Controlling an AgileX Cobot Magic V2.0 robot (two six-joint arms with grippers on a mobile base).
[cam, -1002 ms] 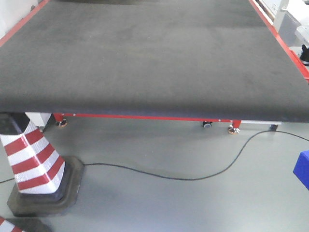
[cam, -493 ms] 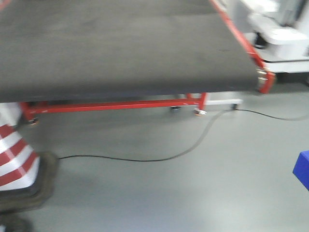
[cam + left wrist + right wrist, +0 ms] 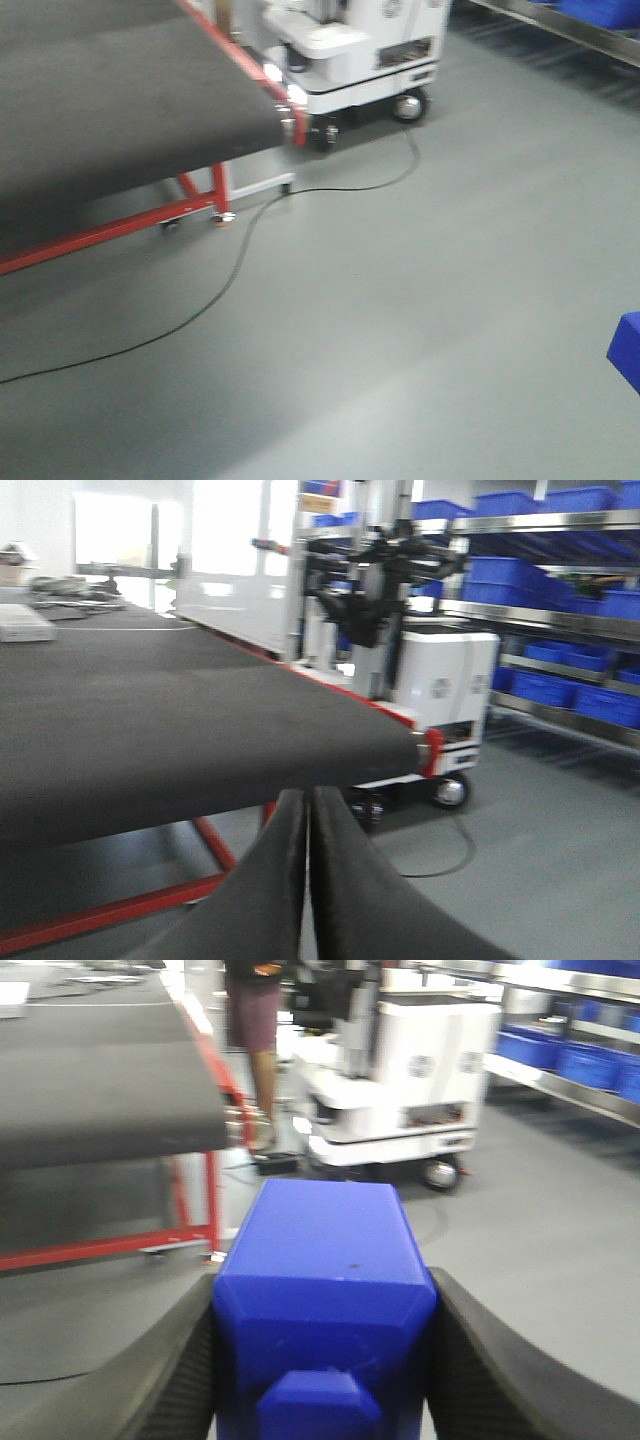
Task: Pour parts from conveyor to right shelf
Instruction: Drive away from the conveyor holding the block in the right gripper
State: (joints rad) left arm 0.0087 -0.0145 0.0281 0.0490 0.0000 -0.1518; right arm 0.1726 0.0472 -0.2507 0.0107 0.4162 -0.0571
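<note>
My right gripper (image 3: 325,1360) is shut on a blue plastic bin (image 3: 325,1270), which fills the space between the two dark fingers; its bottom side faces the camera. A corner of that blue bin (image 3: 628,350) shows at the right edge of the front view. My left gripper (image 3: 307,825) is shut and empty, its fingers pressed together. The dark conveyor belt (image 3: 110,100) with its red frame lies at the upper left; it also shows in the left wrist view (image 3: 170,720) and the right wrist view (image 3: 95,1080). No parts are visible.
A white wheeled machine (image 3: 345,50) stands beyond the conveyor's end. A black cable (image 3: 230,275) runs across the grey floor. Metal shelves with several blue bins (image 3: 560,590) stand at the right. A person's legs (image 3: 262,1050) show by the conveyor.
The front view has swung right: the conveyor slid off to the left, the striped cone left the frame, and the white machine and open floor came in. The blue bin corner stays put.
</note>
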